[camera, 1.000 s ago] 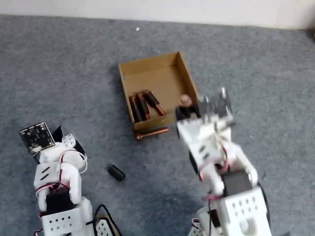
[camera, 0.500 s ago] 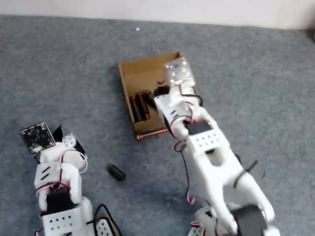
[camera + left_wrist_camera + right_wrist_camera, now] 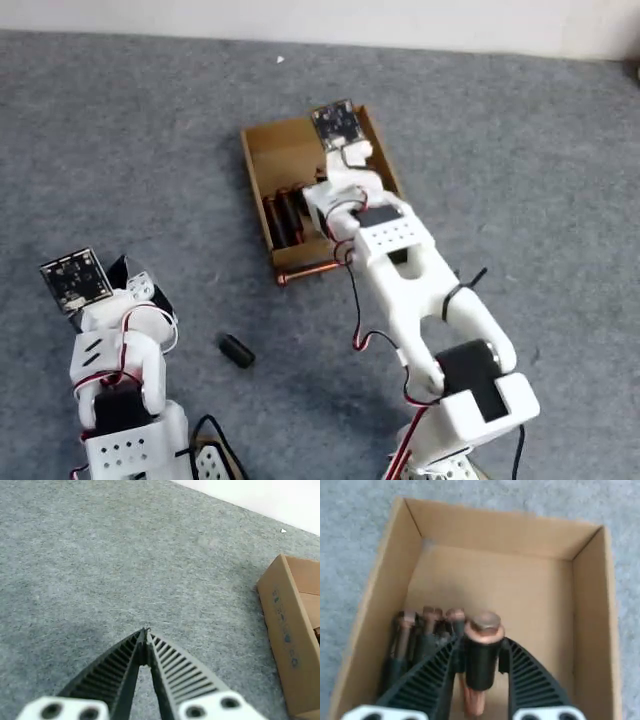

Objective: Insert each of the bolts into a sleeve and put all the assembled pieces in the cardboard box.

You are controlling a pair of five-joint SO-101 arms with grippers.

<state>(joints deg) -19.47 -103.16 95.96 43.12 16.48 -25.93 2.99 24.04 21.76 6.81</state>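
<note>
My right gripper [image 3: 480,647] is letting go of an assembled piece, a copper bolt [image 3: 484,622] in a black sleeve [image 3: 481,667], upright in the cardboard box [image 3: 492,527]. Several assembled pieces [image 3: 425,630] lie side by side along one wall of the box [image 3: 292,133]. One loose copper bolt [image 3: 310,270] lies on the carpet against the box's near wall. A loose black sleeve [image 3: 236,351] lies nearer the arms. My left gripper [image 3: 145,635] is shut with nothing in it, low over bare carpet; its arm [image 3: 115,345] stands at the near left.
Grey carpet covers the whole floor. A white wall strip [image 3: 400,20] runs along the far edge. In the left wrist view the box's outer wall [image 3: 287,630] stands well off to the side of my left gripper.
My right arm has swung from beside the box's near right corner to above the box, carrying the assembled piece. The left arm has not moved.
</note>
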